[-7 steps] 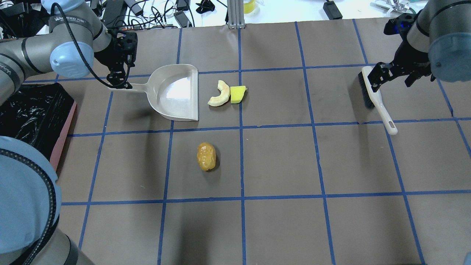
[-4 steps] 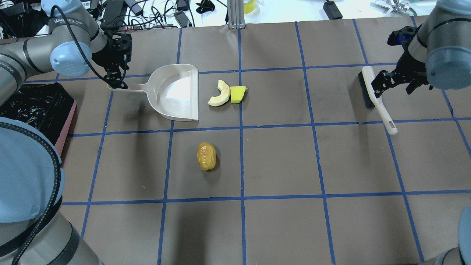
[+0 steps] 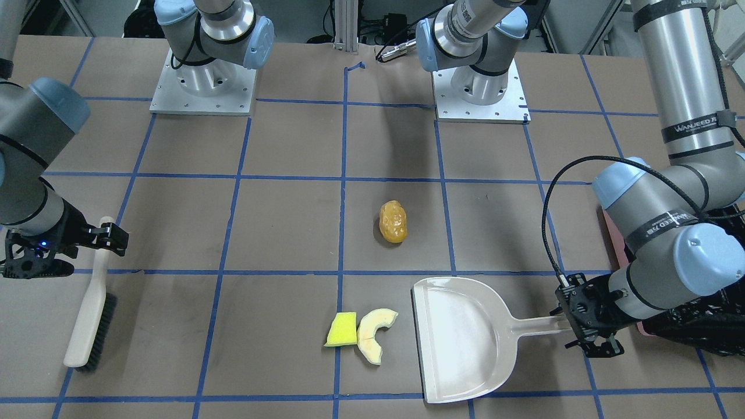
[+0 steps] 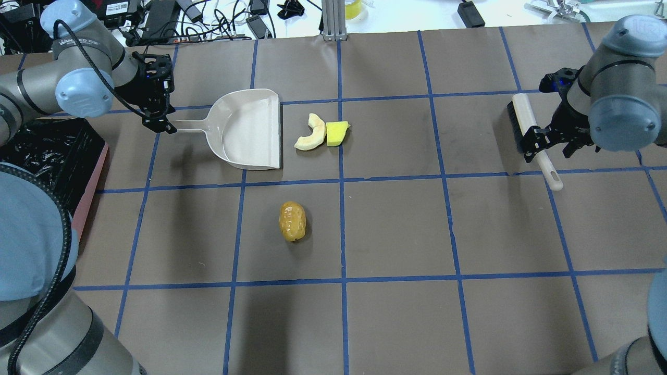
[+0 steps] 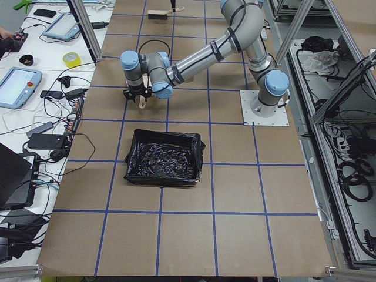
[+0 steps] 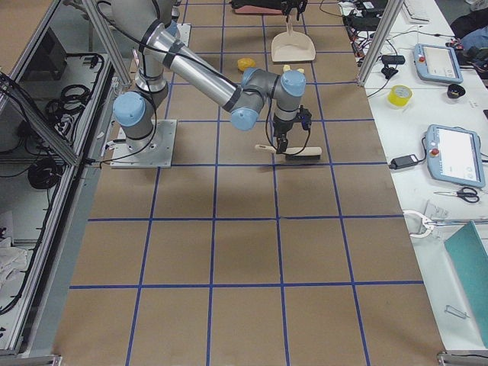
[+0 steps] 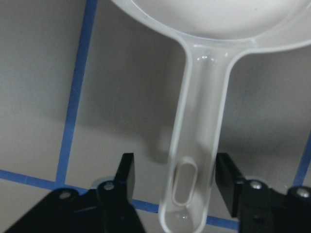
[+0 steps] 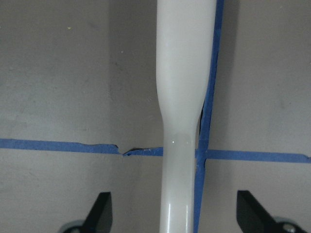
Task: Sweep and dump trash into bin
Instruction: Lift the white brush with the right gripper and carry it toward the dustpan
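Note:
Three pieces of trash lie on the brown table: a glossy orange-yellow lump [image 4: 292,221] [image 3: 393,222], a yellow wedge [image 4: 336,133] [image 3: 341,329] and a cream crescent [image 4: 311,134] [image 3: 372,334] touching it. The beige dustpan [image 4: 250,130] [image 3: 465,343] lies left of them, mouth toward them. My left gripper [image 4: 159,122] [image 7: 177,182] is open, with its fingers on either side of the end of the dustpan handle [image 7: 194,145]. My right gripper [image 4: 544,143] [image 8: 177,216] is open astride the brush handle [image 8: 182,97]. The brush [image 4: 526,125] [image 3: 90,314] lies flat. The pink bin [image 4: 88,192] [image 5: 163,157] with its black bag stands at the left edge.
Blue tape lines grid the table. Cables and devices lie beyond the far edge [image 4: 208,15]. An aluminium post [image 4: 333,21] stands at the back centre. The two arm bases [image 3: 204,81] are bolted at the robot side.
My left gripper slid left to the end of the dustpan handle. My right gripper moved down the brush from the head toward the handle. Both stay open; the trash has not moved.

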